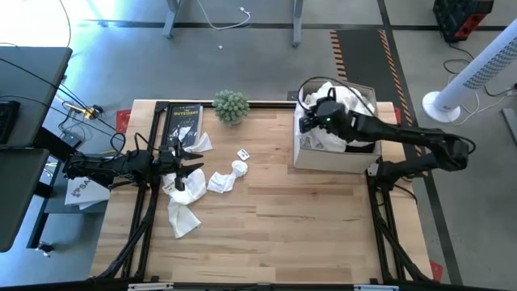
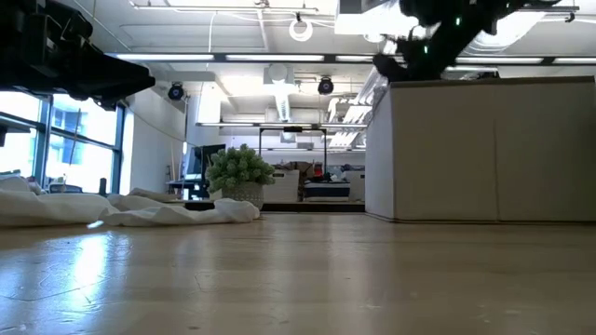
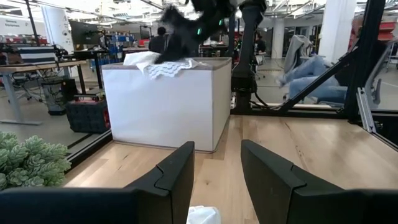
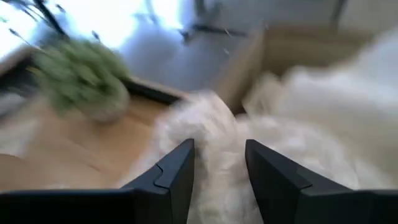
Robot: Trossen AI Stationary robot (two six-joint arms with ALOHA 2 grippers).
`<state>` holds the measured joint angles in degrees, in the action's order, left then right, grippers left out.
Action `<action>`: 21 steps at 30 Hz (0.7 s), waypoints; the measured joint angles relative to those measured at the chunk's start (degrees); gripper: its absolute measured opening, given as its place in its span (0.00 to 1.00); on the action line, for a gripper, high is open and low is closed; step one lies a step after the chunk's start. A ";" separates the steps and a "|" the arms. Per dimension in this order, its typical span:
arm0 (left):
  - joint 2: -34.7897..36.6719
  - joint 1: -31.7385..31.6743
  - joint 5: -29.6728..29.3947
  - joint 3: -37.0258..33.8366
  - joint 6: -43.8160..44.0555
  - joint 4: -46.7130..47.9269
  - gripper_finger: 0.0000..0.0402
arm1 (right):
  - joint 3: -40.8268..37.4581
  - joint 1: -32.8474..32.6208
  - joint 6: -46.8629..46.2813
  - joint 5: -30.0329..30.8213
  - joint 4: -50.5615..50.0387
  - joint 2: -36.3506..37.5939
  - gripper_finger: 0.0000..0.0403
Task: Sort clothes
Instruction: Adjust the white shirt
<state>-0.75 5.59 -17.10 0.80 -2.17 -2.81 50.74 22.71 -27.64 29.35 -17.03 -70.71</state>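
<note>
Several white garments lie on the table's left half: a long one (image 1: 182, 217), a bunched one (image 1: 226, 179), one by the book (image 1: 199, 144) and a small piece (image 1: 242, 153). They show low on the left in the low view (image 2: 140, 212). More white clothes (image 1: 343, 101) fill the white box (image 1: 335, 153). My left gripper (image 1: 190, 168) is open above the table clothes; a bit of white cloth (image 3: 204, 214) shows below its fingers (image 3: 217, 168). My right gripper (image 1: 311, 115) is open over the box's left part, above the white clothes (image 4: 298, 124). A black garment shows in the box's front right part.
A black book with yellow lettering (image 1: 182, 121) lies at the far left. A small green plant (image 1: 232, 105) stands at the far edge between book and box. Bare wood (image 1: 275, 218) spans the table's middle and near side. Dark frame rails run along the left (image 1: 145, 210) and right (image 1: 380, 210).
</note>
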 joint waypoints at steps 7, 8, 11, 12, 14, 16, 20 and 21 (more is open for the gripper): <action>0.01 0.01 0.00 0.00 0.00 0.00 0.33 | -8.84 4.09 -7.68 2.50 2.12 -2.96 0.35; 0.00 0.01 -0.01 0.00 0.00 0.00 0.33 | -9.82 4.31 -8.54 4.70 2.34 -2.98 0.35; 0.00 0.01 0.00 0.00 0.00 0.00 0.33 | -10.84 4.45 -9.86 10.03 1.51 -2.57 0.35; 0.01 0.00 0.00 0.00 0.00 0.02 0.33 | -10.28 4.36 -9.44 10.38 1.19 -2.29 0.35; 0.00 0.01 0.00 0.00 0.00 0.00 0.33 | -8.33 3.63 -7.35 10.66 -0.34 -1.66 0.35; 0.01 0.01 0.00 0.00 0.00 0.00 0.33 | -5.03 2.82 -5.42 10.75 -3.16 -0.61 0.35; 0.01 0.00 -0.02 0.00 0.00 0.00 0.33 | 4.87 2.37 -5.63 7.70 -14.65 0.72 0.35; 0.00 0.01 0.00 0.00 0.00 0.00 0.33 | 7.34 2.37 -6.17 6.70 -18.27 0.64 0.35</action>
<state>-0.75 5.61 -17.10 0.80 -2.17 -2.81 58.08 25.08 -33.81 36.05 -35.30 -70.07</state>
